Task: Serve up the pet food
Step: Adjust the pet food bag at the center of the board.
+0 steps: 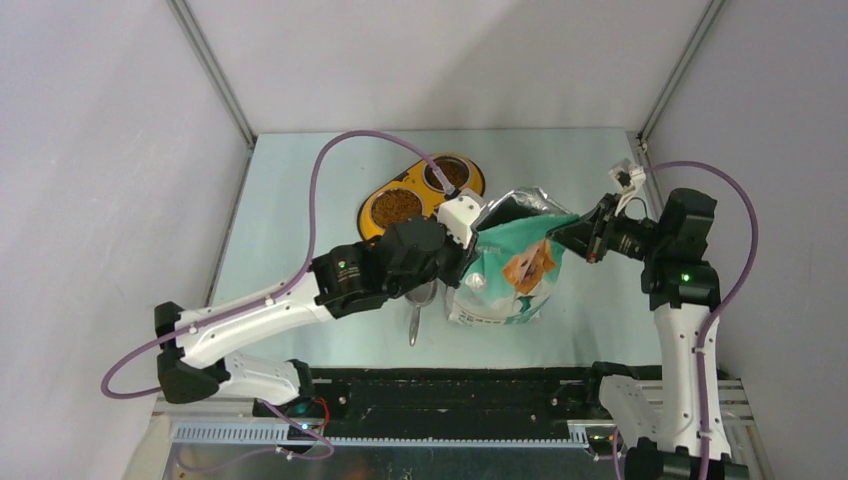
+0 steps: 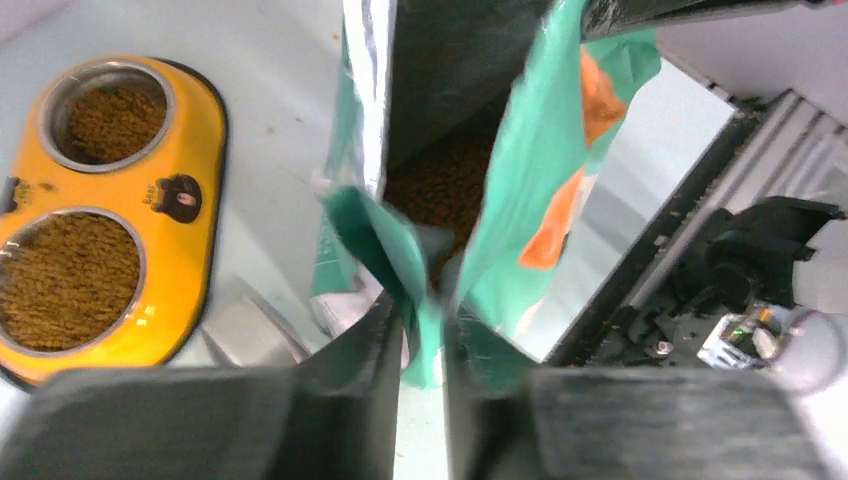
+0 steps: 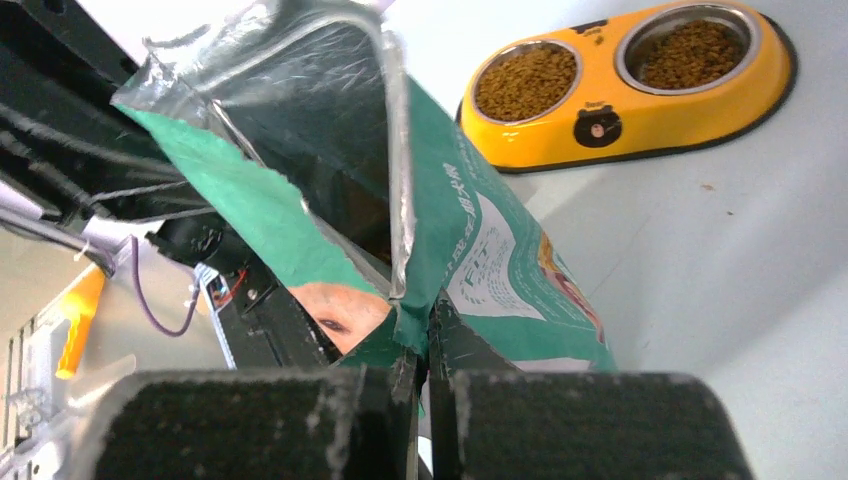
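Grey walls enclose a pale blue-green surface where two robot arms have a teal-and-white pet food bag open between them. The left gripper is closed almost completely, with a fold of the bag's teal film loose between its fingers at the left side of the mouth. The right gripper is fully closed on the bag's opposite edge, its fingers clamped flat on the film. The bag's mouth gapes between the two grippers, and its silver lining shows.

Pet food, small brown kibble, lies deep inside the open bag, as the left wrist view shows. More of it lies in both steel bowls of a yellow double feeder, which stands on the surface just beyond the bag, on the left arm's side. One bowl looks heaped nearly to the rim, the other less full.

A grey metal scoop lies flat on the surface beside the bag's lower left corner, partly under the left arm, its handle pointing toward the arm bases. Neither gripper touches it. Purple cables loop from both arms above the scene.
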